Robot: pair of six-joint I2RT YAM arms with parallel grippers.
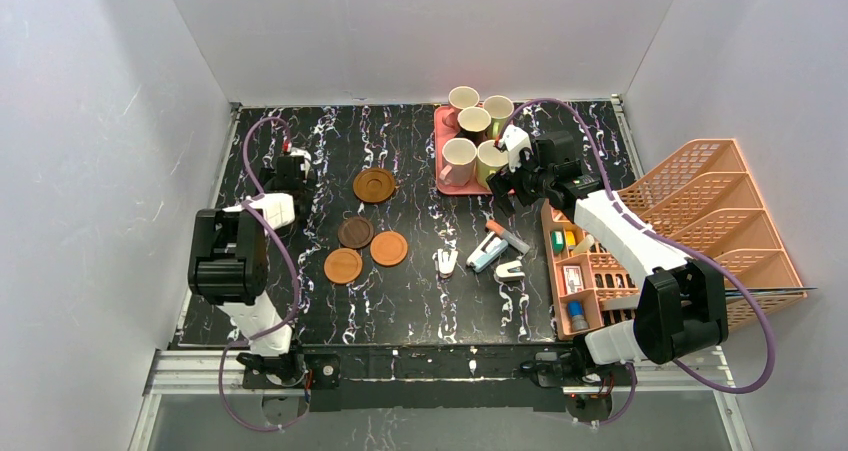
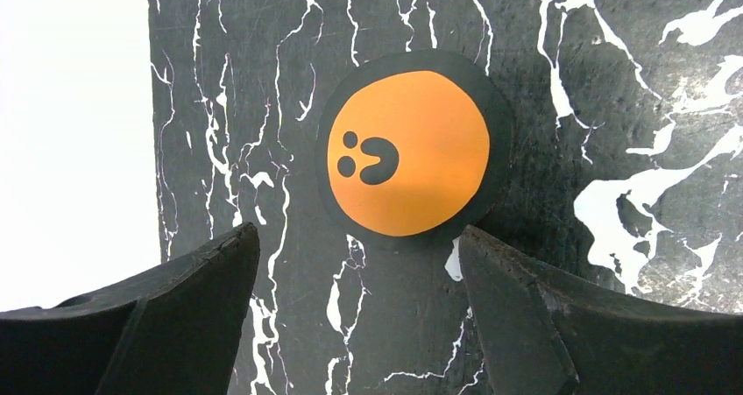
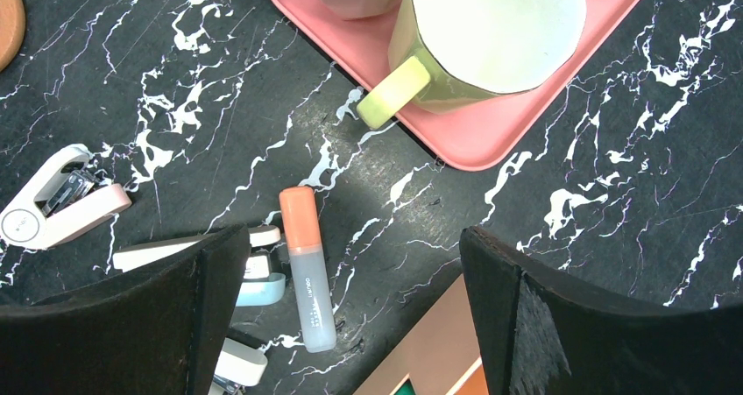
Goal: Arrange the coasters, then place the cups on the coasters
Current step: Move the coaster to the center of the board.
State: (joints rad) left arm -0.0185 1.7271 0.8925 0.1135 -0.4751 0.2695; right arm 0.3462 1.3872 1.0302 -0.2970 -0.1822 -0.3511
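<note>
Left pincer [image 2: 357, 234] spread wide just short of an orange disc [image 2: 408, 152]; right pincer [image 3: 355, 232] released near the yellow-green cup [image 3: 486, 31]

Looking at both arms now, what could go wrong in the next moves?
1. The orange coaster lies flat, not far from the table edge; the open left gripper may slip on it or push it sideways.
2. The cups stand crowded on the pink tray; the open right gripper, if it reaches for the yellow-green cup, may knock a neighbour.
</note>
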